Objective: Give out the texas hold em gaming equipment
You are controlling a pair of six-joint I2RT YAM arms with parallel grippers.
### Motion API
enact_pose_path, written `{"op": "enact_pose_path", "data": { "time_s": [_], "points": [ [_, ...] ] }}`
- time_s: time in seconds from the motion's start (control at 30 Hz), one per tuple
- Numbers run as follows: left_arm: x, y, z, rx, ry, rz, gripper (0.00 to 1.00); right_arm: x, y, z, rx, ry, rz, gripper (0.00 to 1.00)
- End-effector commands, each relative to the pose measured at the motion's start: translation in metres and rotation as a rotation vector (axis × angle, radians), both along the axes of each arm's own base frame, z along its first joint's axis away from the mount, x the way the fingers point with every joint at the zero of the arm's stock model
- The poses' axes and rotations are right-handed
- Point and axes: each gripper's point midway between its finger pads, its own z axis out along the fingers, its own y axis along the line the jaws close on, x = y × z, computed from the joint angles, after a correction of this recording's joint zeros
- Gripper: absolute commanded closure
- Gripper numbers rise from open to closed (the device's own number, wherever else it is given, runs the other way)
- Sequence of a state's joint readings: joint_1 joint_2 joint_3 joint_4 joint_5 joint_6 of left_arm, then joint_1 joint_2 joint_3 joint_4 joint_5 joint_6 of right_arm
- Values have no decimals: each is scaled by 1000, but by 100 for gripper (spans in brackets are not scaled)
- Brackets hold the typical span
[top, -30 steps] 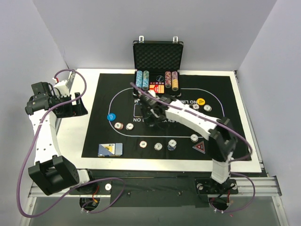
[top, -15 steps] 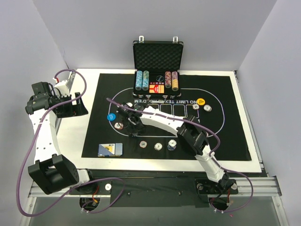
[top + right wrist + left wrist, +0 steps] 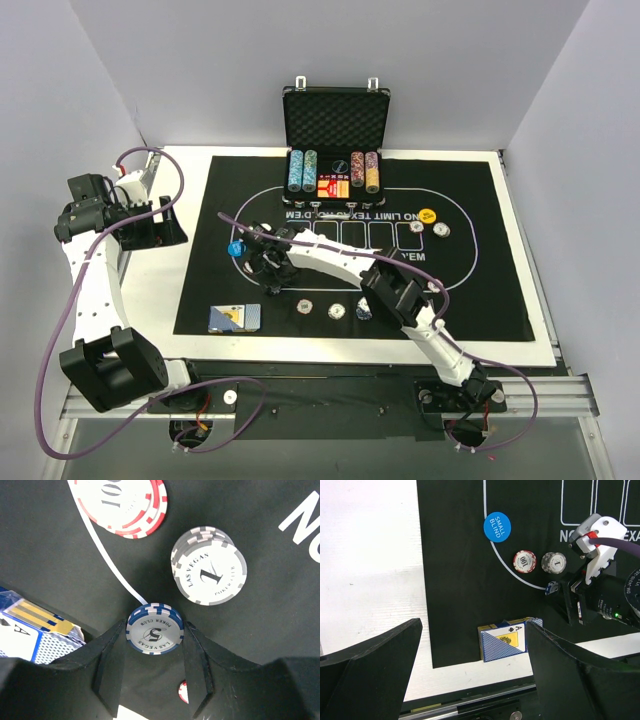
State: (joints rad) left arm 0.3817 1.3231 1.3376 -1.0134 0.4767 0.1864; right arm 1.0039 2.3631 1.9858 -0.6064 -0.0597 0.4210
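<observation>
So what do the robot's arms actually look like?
The left arm and right arm are white with chunky black joints, each with a purple cable. The left gripper and right gripper have black wedge-shaped fingers.

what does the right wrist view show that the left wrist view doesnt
Only the right wrist view: the readable face of the blue 5 chip, between the opening fingers of the right gripper, seen close from above.
Only the left wrist view: the blue small blind disc and the white table beside the mat, with the right gripper seen from outside.
Both: the red 100 chip, the grey 1 chips, and the card deck with an ace showing.
</observation>
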Motion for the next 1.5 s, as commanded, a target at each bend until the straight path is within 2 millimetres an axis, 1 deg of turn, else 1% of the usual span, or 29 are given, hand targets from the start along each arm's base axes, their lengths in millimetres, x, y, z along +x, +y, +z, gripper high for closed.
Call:
{"op": "enact_pose_path", "data": {
  "time_s": [0.0,0.03,0.1,0.13,0.17,0.2,0.23,0.27,0.3,0.37,0.4,0.43,0.47,0.5,0.53,0.6,0.63,0.67,0.7,0.73,0.77,0.8,0.83,0.87,0.9,1.0,1.13,1.27,1.47],
  "points": [
    [9,2,16,-1,-58,2,4,1,11,13,42,2,4,62],
    [8,2,16,-2,-55,3,4,0,11,15,45,0,4,56],
    [8,3,16,7,-56,2,4,0,8,25,52,-13,5,50],
    [8,4,16,11,-57,3,4,0,6,34,57,-28,4,48],
    [8,4,16,10,-56,2,4,2,3,40,61,-33,-1,43],
    [7,3,16,11,-55,1,4,1,0,52,74,-47,-2,41],
    [7,3,16,10,-55,1,4,4,-5,57,71,-54,-9,39],
    [7,3,14,11,-49,1,4,5,-11,70,78,-77,-15,39],
    [6,3,14,9,-52,-1,4,7,-18,74,72,-81,-25,39],
    [6,2,14,9,-52,-1,4,13,-35,107,105,-126,-58,39],
    [6,2,14,6,-50,0,4,12,-45,108,92,-124,-73,38],
    [5,3,13,11,-49,0,4,16,-63,118,82,-155,-107,38],
    [5,3,13,8,-51,-1,4,17,-74,123,77,-164,-125,37],
    [5,2,13,8,-51,-3,4,19,-94,127,57,-186,-153,36],
    [5,2,13,10,-53,-4,4,21,-108,131,38,-197,-178,34],
    [4,2,14,8,-53,-3,4,17,-141,130,-26,-208,-212,32],
    [4,2,14,9,-55,-6,4,13,-160,125,-68,-213,-228,31],
    [4,1,14,8,-55,-9,4,12,-172,122,-93,-209,-243,30],
    [4,1,12,7,-51,-10,4,6,-189,115,-133,-210,-257,28],
    [4,1,12,5,-50,-10,4,4,-199,110,-151,-204,-280,27],
    [4,0,11,2,-49,-12,4,-3,-211,104,-173,-198,-288,27],
    [4,1,10,2,-49,-11,4,-5,-218,100,-181,-194,-307,27],
    [3,-1,10,-1,-48,-14,4,-12,-229,94,-202,-186,-314,27],
    [4,0,9,-3,-45,-13,4,-13,-233,92,-202,-185,-326,26],
    [3,-1,8,-5,-43,-15,4,-18,-239,86,-210,-176,-328,26],
    [4,-1,8,-5,-43,-15,4,-28,-249,76,-226,-152,-336,26],
    [5,-1,10,-6,-47,-13,4,-36,-254,63,-240,-125,-333,25],
    [4,0,11,-3,-47,-13,4,-41,-246,50,-206,-87,-325,25],
    [3,1,10,11,-43,-15,4,-50,-232,37,-152,-31,-309,27]
  ]
}}
